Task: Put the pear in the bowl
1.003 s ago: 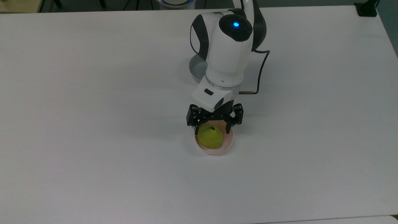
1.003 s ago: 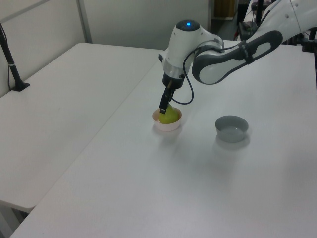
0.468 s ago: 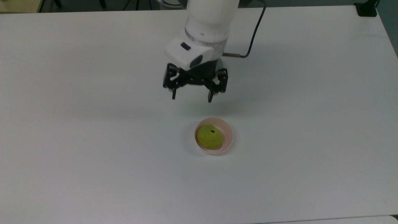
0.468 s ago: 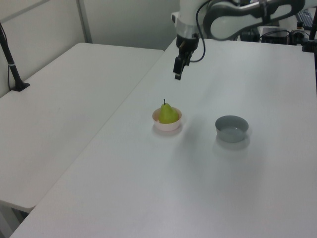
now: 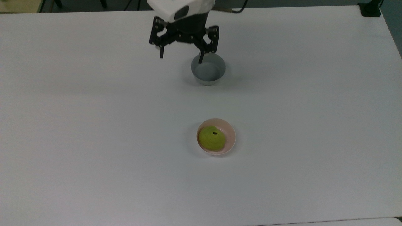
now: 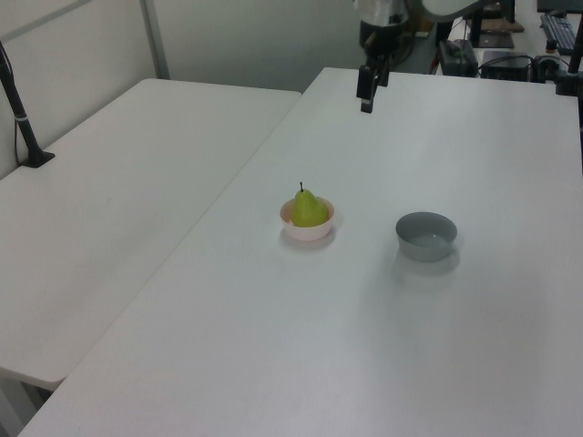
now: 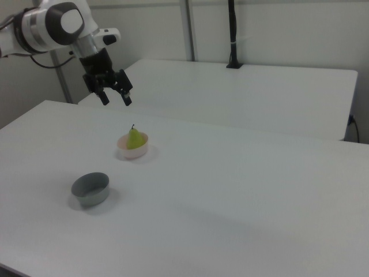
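Inside the pink bowl [image 5: 216, 137] I can see the pear [image 5: 211, 137] sitting upright, stem up, leaning toward the top view's left side of the bowl so a crescent of pink inner wall shows on the other side. My gripper [image 5: 181, 58] hangs in the air well away from the bowl, toward the top edge of the top view, with its two black fingers [image 5: 201, 57] spread wide and nothing between them. A grey bowl [image 5: 208, 69] stands between the gripper and the pink bowl in the top view, well apart from the pink bowl; one fingertip overlaps its far rim in the top view. All around the pink bowl the white table [image 5: 94, 141] is bare, and every table edge lies far from it. Beyond it, in the left view, a second white table [image 6: 137, 173] butts against mine along a straight seam.
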Action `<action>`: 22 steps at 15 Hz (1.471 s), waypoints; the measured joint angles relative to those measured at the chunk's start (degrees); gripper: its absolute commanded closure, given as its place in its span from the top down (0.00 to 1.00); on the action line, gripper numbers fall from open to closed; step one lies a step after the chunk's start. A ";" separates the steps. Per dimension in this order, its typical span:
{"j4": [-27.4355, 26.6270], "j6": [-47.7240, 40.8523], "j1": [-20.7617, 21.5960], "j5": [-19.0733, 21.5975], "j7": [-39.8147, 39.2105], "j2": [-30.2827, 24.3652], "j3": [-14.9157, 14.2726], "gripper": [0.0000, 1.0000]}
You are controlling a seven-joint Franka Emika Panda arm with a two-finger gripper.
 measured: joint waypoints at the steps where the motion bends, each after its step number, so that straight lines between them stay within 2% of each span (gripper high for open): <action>1: -0.98 -1.12 -0.18 0.92 0.00 -1.48 -0.04 1.00; 4: -2.82 -4.53 -0.46 4.80 -1.81 -5.29 -1.60 1.00; 6: -4.80 -5.06 -0.50 8.67 -6.27 -8.15 -3.77 1.00; 11: -6.58 -4.74 -2.90 13.83 -13.76 -8.98 -4.72 1.00; 14: -6.80 -2.79 -4.34 14.54 -15.71 -8.80 -4.70 1.00; 22: -7.14 -2.05 -4.44 14.53 -15.83 -8.55 -4.25 1.00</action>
